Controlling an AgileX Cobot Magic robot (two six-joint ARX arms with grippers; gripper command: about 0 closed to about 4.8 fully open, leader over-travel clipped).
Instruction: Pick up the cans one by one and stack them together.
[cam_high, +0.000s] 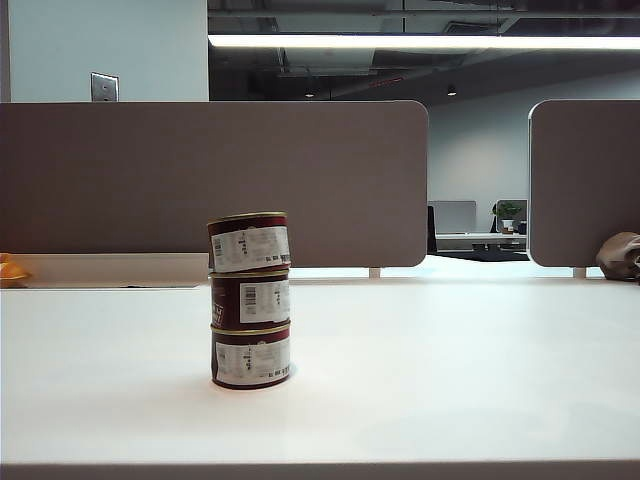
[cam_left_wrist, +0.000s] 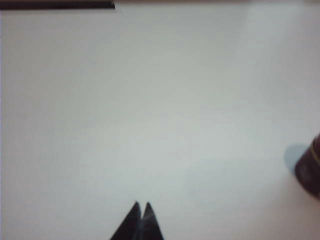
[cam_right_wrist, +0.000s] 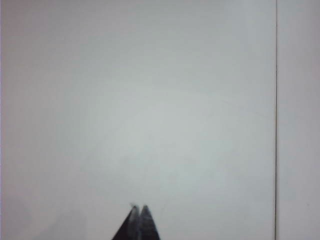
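Observation:
Three cans stand stacked in one column on the white table (cam_high: 450, 380) in the exterior view: the bottom can (cam_high: 251, 357), the middle can (cam_high: 250, 299) and the top can (cam_high: 248, 242), which sits slightly tilted. All have dark maroon labels with white barcode panels and gold rims. Neither arm shows in the exterior view. My left gripper (cam_left_wrist: 142, 205) is shut and empty over bare table, with a sliver of a can (cam_left_wrist: 310, 172) at the frame's edge. My right gripper (cam_right_wrist: 139, 208) is also shut and empty over bare table.
Grey partition panels (cam_high: 210, 180) stand behind the table. An orange object (cam_high: 12, 270) lies at the far left edge and a brownish bundle (cam_high: 620, 256) at the far right. A dark seam line (cam_right_wrist: 276, 120) runs across the surface in the right wrist view.

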